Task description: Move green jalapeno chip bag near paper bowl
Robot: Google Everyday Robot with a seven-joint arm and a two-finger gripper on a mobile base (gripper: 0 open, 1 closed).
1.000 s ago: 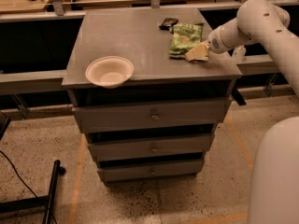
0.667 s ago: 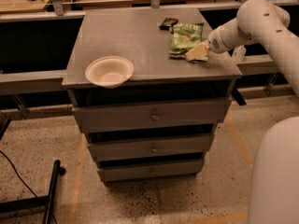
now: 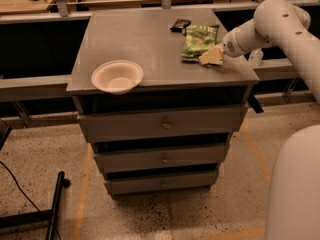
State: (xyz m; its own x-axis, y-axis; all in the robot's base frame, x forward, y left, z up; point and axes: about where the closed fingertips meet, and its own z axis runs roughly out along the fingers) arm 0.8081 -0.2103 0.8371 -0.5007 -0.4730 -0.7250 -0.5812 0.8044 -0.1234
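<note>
**Fingers on the corner of the chip bag: where this could go sideways**

Fingers (image 3: 214, 54) look pinched together on the near right corner of the green jalapeno chip bag (image 3: 199, 38). I see no gap between them, so I'm reading it as a corner grip. The gripper (image 3: 210, 57) is low over the right side of the bench (image 3: 135, 39), with the white arm (image 3: 280, 19) reaching in from the right. The bag lies flat on the right half of the bench, towards the back. The paper bowl (image 3: 117, 76) is well apart from it, at the near left corner and right up against the front edge.

My worries from here:

- A corner pinch on a crinkly bag isn't much of a hold. If it lifts, the bag will probably droop and swing. If it drags, the film could slide out of the pinch partway across.
- The small black packet (image 3: 180, 24) sits just beside the bag's far left corner. A low sweep could take it along.
- The bowl is light and sits at the bench's edge. A bag that arrives too low or too fast could nudge it off the front.
- Letting go early would leave the bag stranded mid-bench, not really "near" the bowl.
</note>
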